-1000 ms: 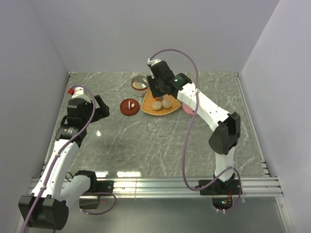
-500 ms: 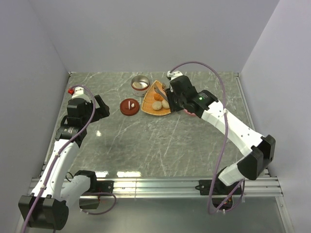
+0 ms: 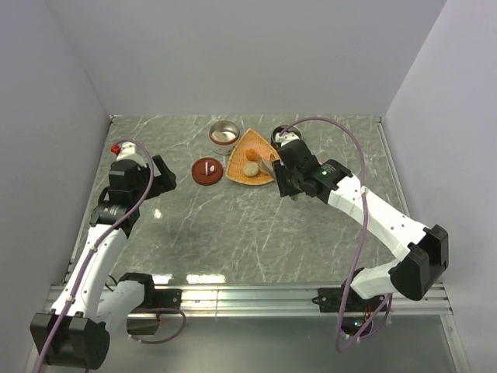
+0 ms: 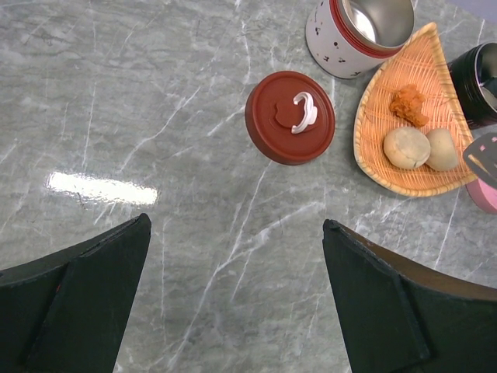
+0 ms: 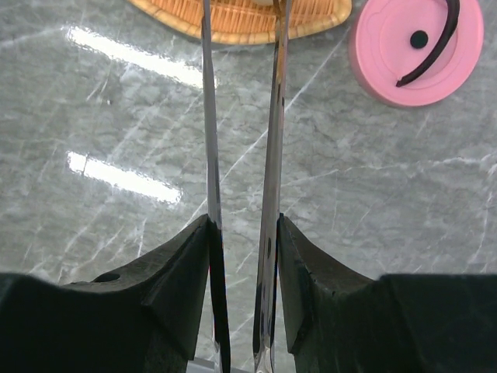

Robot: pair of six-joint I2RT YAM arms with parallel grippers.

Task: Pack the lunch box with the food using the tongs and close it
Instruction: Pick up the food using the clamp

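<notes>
Grey marble table (image 3: 233, 249) is filling the view as we are watching the packing of the lunch box getting under way. At the left, the left gripper (image 4: 237, 233) is hovering over bare stone with its jaws spread wide, holding nothing. At the right, the right gripper (image 5: 243, 225) is pinching the tongs (image 5: 273, 116) between its fingers. The two thin metal arms are running forward, apart, to the near edge of the orange woven tray (image 4: 388, 78). Their tips are leaving the wrist view there, so we cannot tell whether they are touching any food.

Just beside the tray's far left side, the lunch box (image 4: 342, 47), a white jar with a red rim, is standing upright and open. Its dark red lid (image 4: 289, 118) is lying flat to the left of the tray, and a pink lid (image 5: 415, 50) is lying by the tray's right end. On the tray, two pale round lumps (image 4: 406, 147) are sitting side by side, with an orange piece (image 4: 407, 103) just behind them.

We are judging this to be the reach for a piece. The next move is calling for tips set around one lump, a gentle squeeze, then a lift across to the jar's mouth.
</notes>
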